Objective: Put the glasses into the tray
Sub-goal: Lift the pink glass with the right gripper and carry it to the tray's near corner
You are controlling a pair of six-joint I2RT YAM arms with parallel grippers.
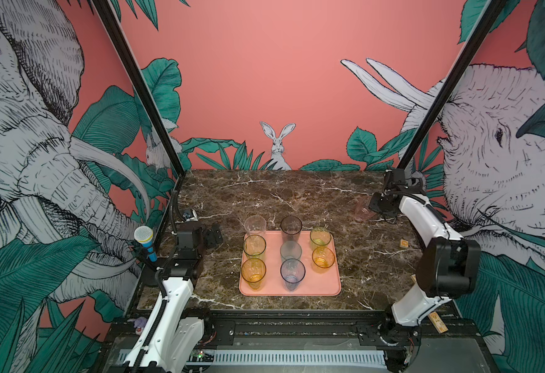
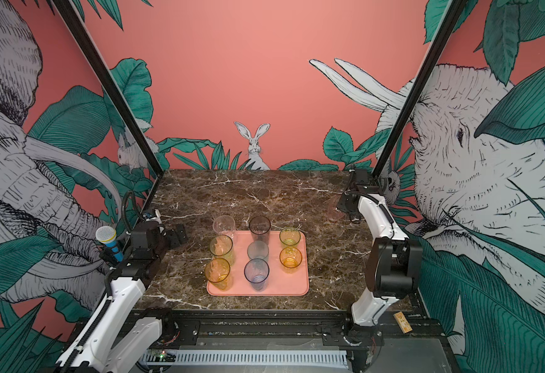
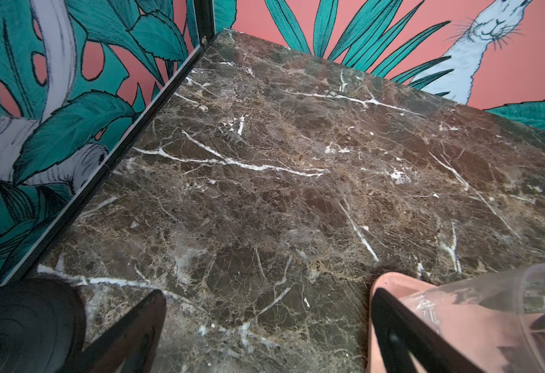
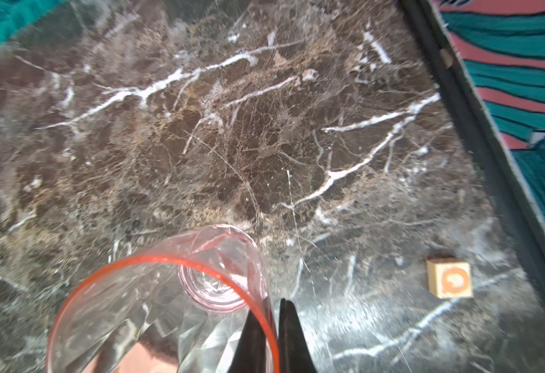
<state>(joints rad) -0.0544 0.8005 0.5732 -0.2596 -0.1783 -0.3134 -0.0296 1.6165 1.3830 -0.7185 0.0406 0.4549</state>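
Off at the far right of the bench [image 1: 264, 193], well apart from the tray [image 1: 324, 285], the pink glass [image 1: 362, 210] sits at a tilt. The right pincer [image 4: 269, 323] has it by the rim: in the right wrist view its two black fingers [image 4: 250, 348] are pressed together on the glass wall, one inside the mouth and one outside. Whether the base touches the bench cannot be told.

Eight other glasses stand upright on the tray in three columns. On the left, from far to near, are the clear glass [image 1: 255, 226], the tall green glass [image 1: 254, 247] and the tall amber glass [image 1: 253, 271]. Down the middle are the smoky grey glass [image 1: 291, 226], the teal-grey glass [image 1: 290, 251] and the lavender-blue glass [image 1: 292, 274]. On the right are the short green glass [image 1: 320, 237] and the short amber glass [image 1: 323, 258], with the tray's near right corner bare.

The left pincer [image 3: 266, 310] is near the tray's far left corner, spread wide with nothing between its fingers. A small wooden block [image 4: 448, 279] lies on the bench near the right edge.
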